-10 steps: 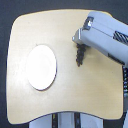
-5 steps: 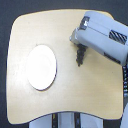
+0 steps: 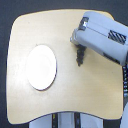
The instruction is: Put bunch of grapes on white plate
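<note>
The tabletop [image 3: 95,100], pale wood with rounded corners, fills most of the frame. The robot's 1 visible arm [image 3: 102,37] reaches in from the upper right, its grey bulk covering that corner. The white plate [image 3: 41,67] lies flat at centre left, bare. The bunch of grapes [image 3: 79,55] sits right of centre, its long axis running nearly top to bottom in the frame, its upper end tucked under the gripper [image 3: 78,46]. The arm hides the jaws, so whether they are apart or clamped on the bunch cannot be told. The plate lies well apart, to the left and slightly lower; the carry likely runs that way.
</note>
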Controlling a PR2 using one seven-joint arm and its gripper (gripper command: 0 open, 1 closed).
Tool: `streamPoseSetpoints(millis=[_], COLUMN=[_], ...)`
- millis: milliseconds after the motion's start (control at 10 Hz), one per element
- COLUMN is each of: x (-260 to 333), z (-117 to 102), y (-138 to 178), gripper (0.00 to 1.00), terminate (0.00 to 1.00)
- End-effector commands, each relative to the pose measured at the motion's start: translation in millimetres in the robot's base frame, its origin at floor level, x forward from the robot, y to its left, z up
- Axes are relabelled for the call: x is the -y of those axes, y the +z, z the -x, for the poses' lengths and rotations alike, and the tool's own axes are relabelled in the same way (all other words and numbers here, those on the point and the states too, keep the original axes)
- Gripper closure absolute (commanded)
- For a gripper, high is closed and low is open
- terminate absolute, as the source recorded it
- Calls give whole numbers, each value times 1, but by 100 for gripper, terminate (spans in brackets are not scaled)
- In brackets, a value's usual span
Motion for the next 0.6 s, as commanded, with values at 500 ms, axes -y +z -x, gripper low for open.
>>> streamPoseSetpoints(millis=[500], x=[3], z=[-6], y=[9], gripper=[100], terminate=[0])
